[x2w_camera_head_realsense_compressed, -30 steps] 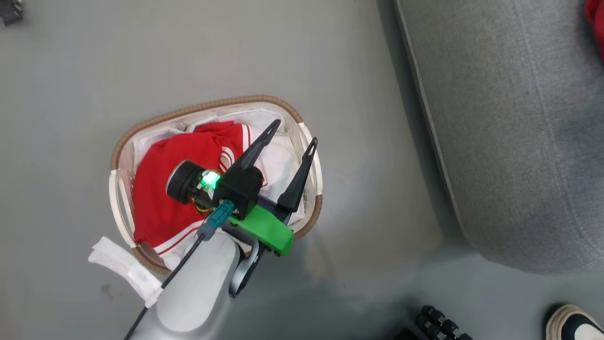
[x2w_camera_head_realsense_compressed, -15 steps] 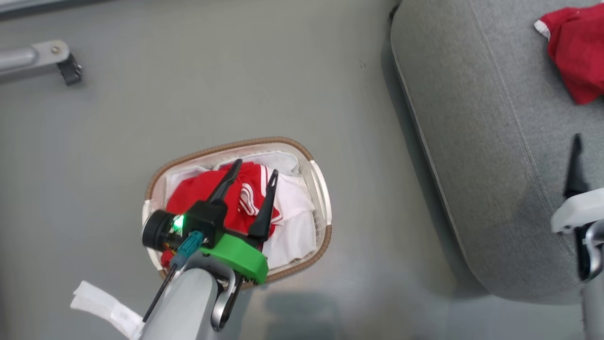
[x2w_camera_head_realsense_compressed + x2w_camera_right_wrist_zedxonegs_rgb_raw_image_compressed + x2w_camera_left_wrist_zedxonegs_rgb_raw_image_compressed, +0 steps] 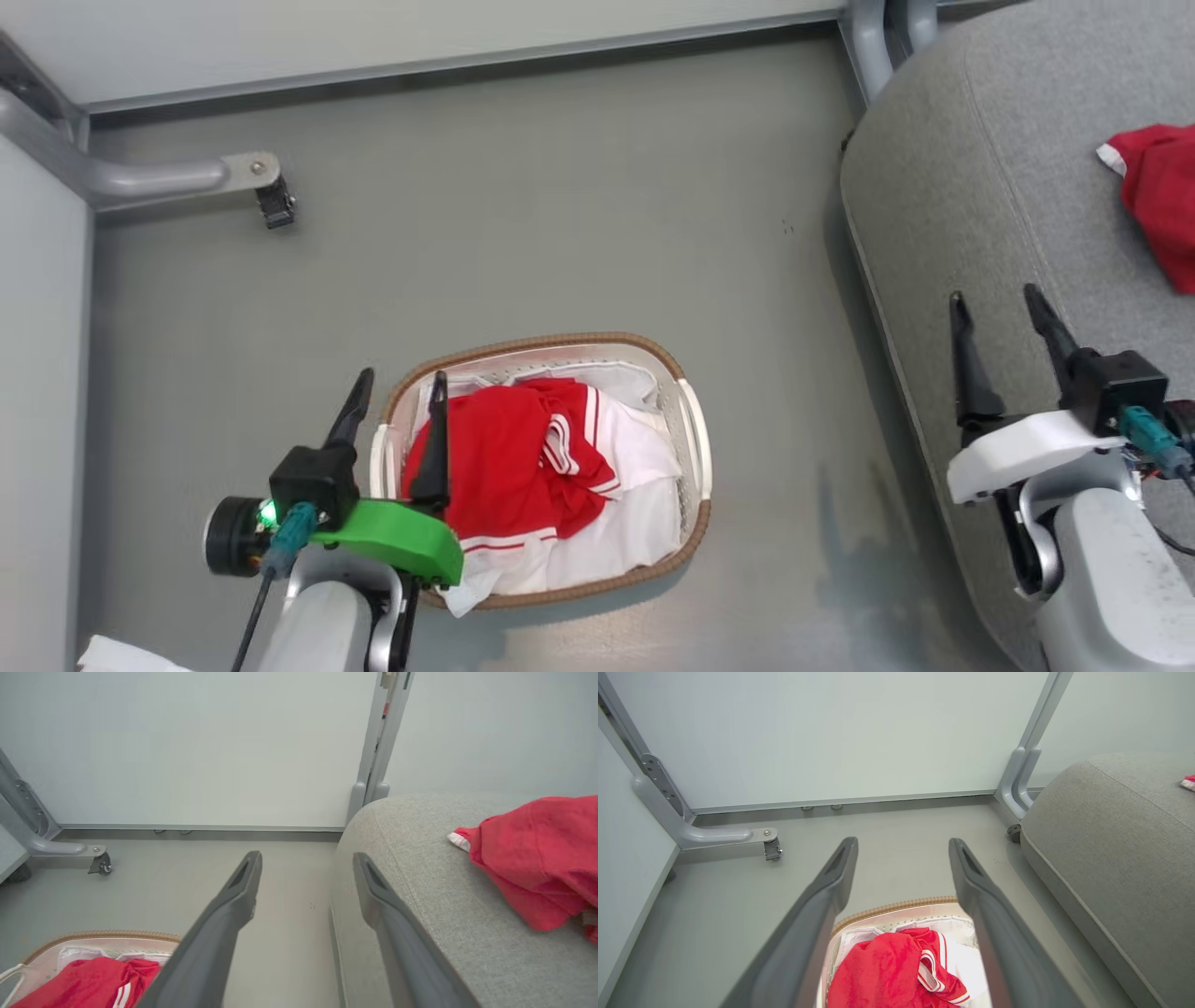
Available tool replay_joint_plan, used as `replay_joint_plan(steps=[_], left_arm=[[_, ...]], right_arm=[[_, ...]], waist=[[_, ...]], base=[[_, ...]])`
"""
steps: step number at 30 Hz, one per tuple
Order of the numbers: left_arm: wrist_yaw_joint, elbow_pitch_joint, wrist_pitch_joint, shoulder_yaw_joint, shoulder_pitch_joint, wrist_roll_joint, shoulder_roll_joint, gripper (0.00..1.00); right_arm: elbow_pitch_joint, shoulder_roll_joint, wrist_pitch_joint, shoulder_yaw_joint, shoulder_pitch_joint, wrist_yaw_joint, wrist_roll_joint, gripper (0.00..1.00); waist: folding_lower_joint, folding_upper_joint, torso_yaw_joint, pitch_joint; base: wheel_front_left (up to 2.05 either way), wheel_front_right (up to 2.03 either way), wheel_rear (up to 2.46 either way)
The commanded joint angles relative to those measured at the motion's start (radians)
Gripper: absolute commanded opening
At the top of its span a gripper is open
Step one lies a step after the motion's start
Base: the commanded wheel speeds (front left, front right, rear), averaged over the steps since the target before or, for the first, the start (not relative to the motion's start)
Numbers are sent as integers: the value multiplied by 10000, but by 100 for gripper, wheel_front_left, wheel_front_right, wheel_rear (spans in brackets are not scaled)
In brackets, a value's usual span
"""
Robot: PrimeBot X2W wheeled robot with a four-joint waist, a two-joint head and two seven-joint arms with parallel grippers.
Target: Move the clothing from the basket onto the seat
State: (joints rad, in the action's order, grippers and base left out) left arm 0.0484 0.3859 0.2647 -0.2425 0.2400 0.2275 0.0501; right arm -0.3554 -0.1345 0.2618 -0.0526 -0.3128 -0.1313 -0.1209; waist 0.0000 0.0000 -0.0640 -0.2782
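Note:
The white basket (image 3: 695,439) with its brown rim stands on the grey floor and holds red clothing (image 3: 504,457) with white panels and striped trim. My left gripper (image 3: 399,388) is open above the basket's left end, one finger over the red fabric, holding nothing. In the left wrist view the clothing (image 3: 887,975) lies low between its open fingers (image 3: 822,896). The grey seat (image 3: 943,196) fills the right side, with another red garment (image 3: 1158,196) lying on it. My right gripper (image 3: 994,308) is open and empty over the seat's front edge. The right wrist view shows the seat (image 3: 420,868) and garment (image 3: 537,858).
A grey metal frame leg with a caster (image 3: 266,191) sits on the floor at the back left, beside a pale wall panel. Another frame post (image 3: 868,37) stands behind the seat's corner. A white tag hangs from my left arm's cable.
The camera has tilted up, so the basket sits lower in view. My left gripper has drawn back to the basket's left end. The right gripper has come fully into view over the seat.

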Motion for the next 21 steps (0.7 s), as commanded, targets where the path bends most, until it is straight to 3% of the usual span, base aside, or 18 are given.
replay_joint_plan(steps=[1,13,21], left_arm=[[-130,10,-5,196,-246,12,16,100],[-167,69,-5,1394,-602,-402,22,100],[-188,-102,-5,1584,-1218,-368,18,100]], right_arm=[[23,90,47,221,171,10,-34,100],[-250,353,48,1293,97,10,-160,100],[-301,452,48,1151,753,12,-195,100]], waist=[[0,0,377,467],[0,0,703,1225],[0,0,804,1779]], base=[[0,0,0],[0,0,0],[0,0,0]])
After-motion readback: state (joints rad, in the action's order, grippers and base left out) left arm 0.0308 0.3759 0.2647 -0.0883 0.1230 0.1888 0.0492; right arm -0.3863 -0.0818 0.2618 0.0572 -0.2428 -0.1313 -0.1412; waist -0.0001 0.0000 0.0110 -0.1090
